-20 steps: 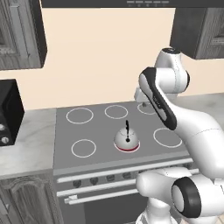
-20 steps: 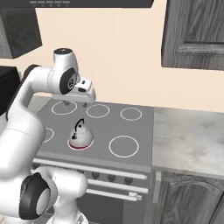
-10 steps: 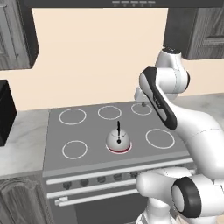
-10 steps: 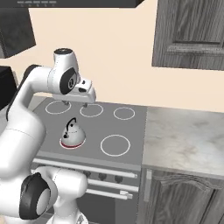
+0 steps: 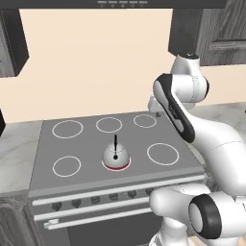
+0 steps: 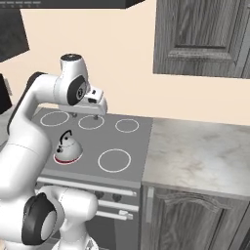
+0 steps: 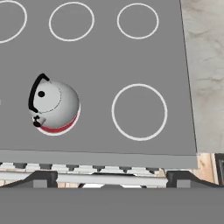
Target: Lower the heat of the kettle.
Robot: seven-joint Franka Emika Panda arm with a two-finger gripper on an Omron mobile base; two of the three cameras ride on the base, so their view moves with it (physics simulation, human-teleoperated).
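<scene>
A rendered home kitchen: a grey stove [image 5: 43, 178] with white-outlined burner rings [image 5: 163, 154] and a row of knobs [image 5: 113, 196] on its front, a kettle [image 5: 116, 157] on a red-glowing burner, marbled surface [image 6: 200, 156] alongside, dark wood cabinets [image 6: 202, 36], and what may be a range hood [image 5: 115, 4] overhead.

Matt silver-grey kettle [image 5: 115, 156], smooth grey stovetop [image 5: 86, 144], veined marble counter [image 6: 200, 151]

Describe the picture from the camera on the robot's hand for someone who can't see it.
Looking down on a grey stovetop, a small silver kettle with a black handle sits on a red-glowing burner at the front left. White burner rings mark the other spots, and a marble counter runs along the right.
</scene>
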